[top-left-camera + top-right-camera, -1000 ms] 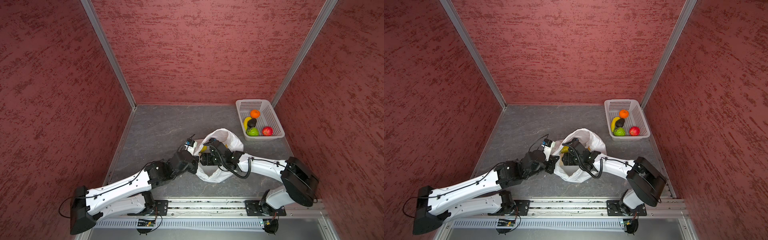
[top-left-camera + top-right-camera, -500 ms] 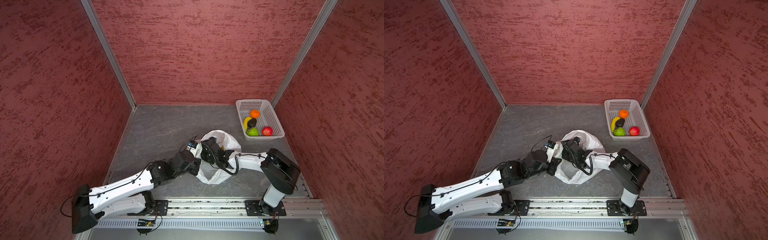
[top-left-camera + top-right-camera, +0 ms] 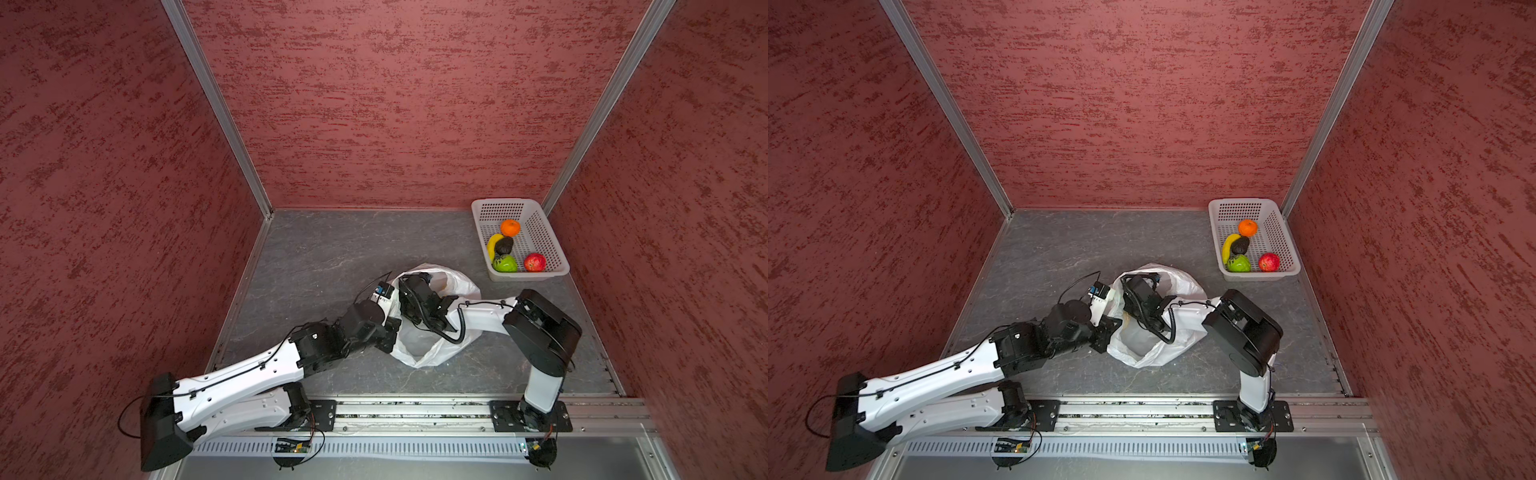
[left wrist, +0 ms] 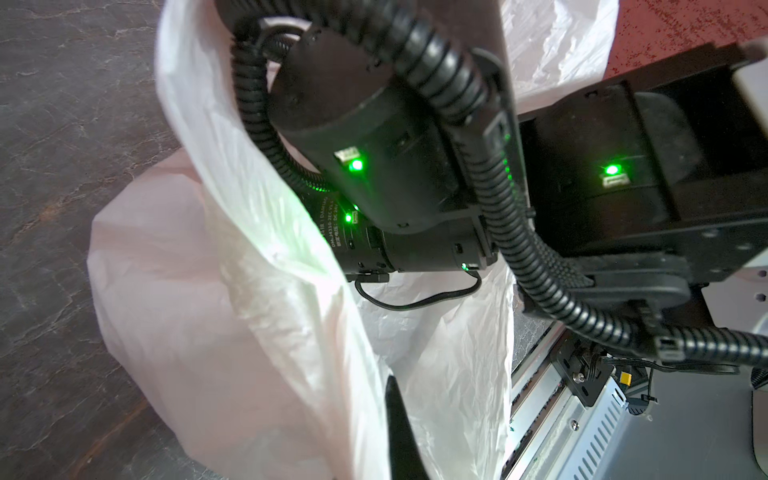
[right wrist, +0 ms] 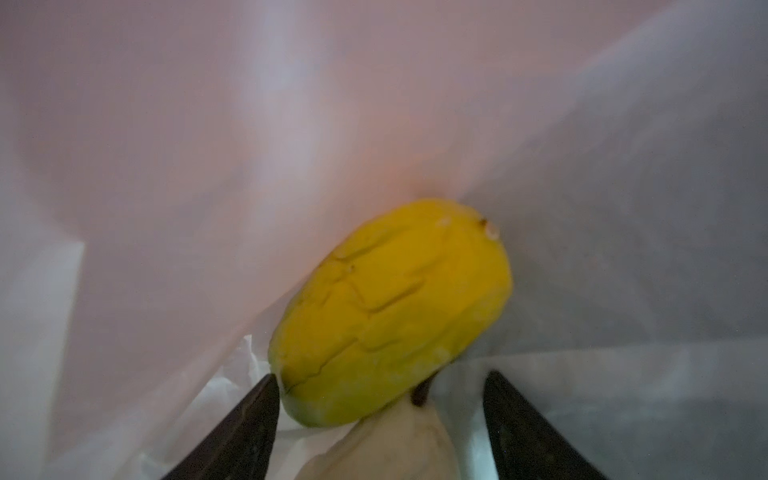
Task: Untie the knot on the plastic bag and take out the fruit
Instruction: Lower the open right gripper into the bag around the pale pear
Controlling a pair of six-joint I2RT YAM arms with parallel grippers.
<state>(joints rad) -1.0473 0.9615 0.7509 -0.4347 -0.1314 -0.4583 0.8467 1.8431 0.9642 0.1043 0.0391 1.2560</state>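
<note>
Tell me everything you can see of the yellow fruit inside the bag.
The yellow fruit is oval, matte, yellow turning greenish at its near end, its skin creased with cracks and a small stem nub. It lies tilted inside the plastic bag, against the film, next to a pale piece. The open right gripper straddles its near end, not yet closed.

Robotics lab test cell, seen from above. Three walls (image 3: 395,104) of rough red panelling box in a small grey stone-look floor (image 3: 324,257). Bare aluminium posts (image 3: 217,108) join the walls at the corners. Along the open front runs a metal rail (image 3: 415,415), with two white-and-black robot arms (image 3: 232,382) bolted to it on black plates. Below the rail lie a slotted cable duct (image 3: 395,448) and small circuit boards (image 3: 291,448) with loose wires. A white perforated basket (image 3: 540,224) of fruit (image 3: 535,262) sits in the far right corner of the floor.
</note>
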